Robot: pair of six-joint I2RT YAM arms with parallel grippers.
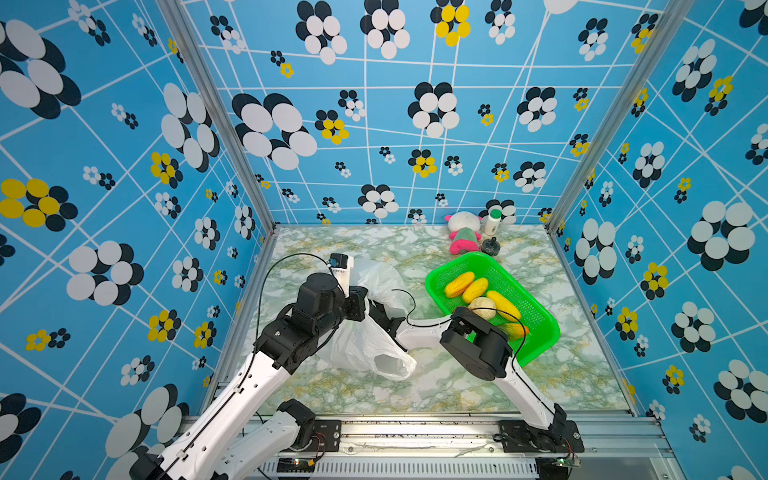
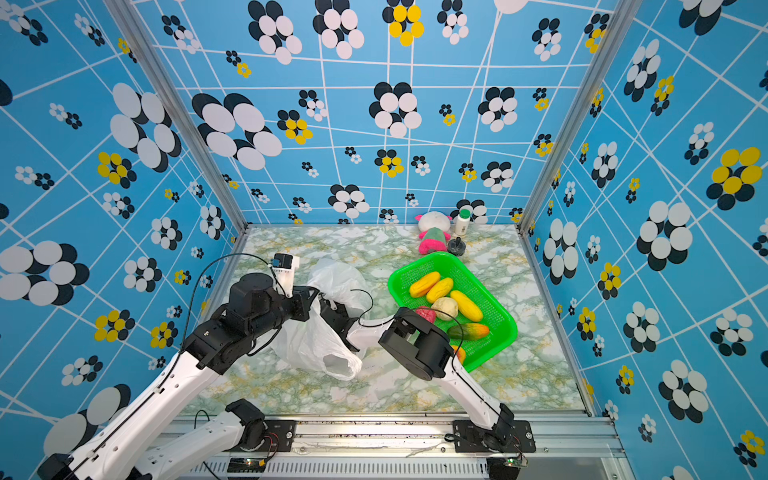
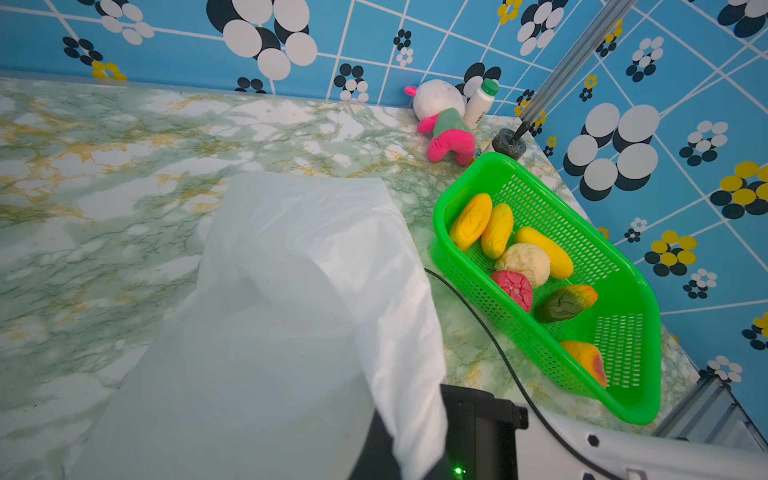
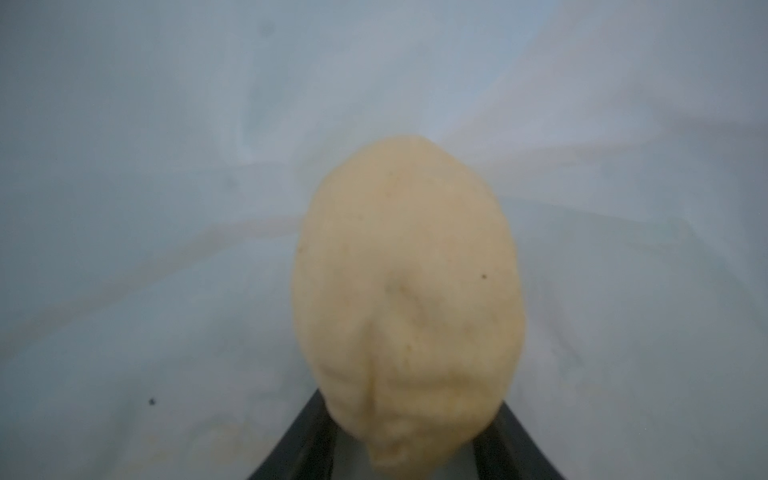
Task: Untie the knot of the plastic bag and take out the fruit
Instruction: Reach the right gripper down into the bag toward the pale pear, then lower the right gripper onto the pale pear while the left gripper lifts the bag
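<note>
Right gripper [image 4: 409,415] is inserted in the plastic bag [image 1: 365,345] and is closing on a beige fruit [image 4: 407,270], with one jaw set against each side of its near end. Left gripper [image 1: 360,305] is clenched on the bag's upper edge, by which the mouth is held raised. No knot is seen, and the mouth is judged to be untied.

Loss of the fruit is to be expected if it is withdrawn quickly. Only the narrow end is between the jaws, and the rounded, wrinkled skin may squeeze out forward. Film may be pinched beside a jaw, in which case the bag would be dragged along. Should the left grip slip, the film would fall over the right arm.

The fruit is pale, egg-shaped, creased and lightly speckled, and is surrounded by white film. Seven other pieces lie in the green basket [image 1: 544,345], near the bag.
</note>
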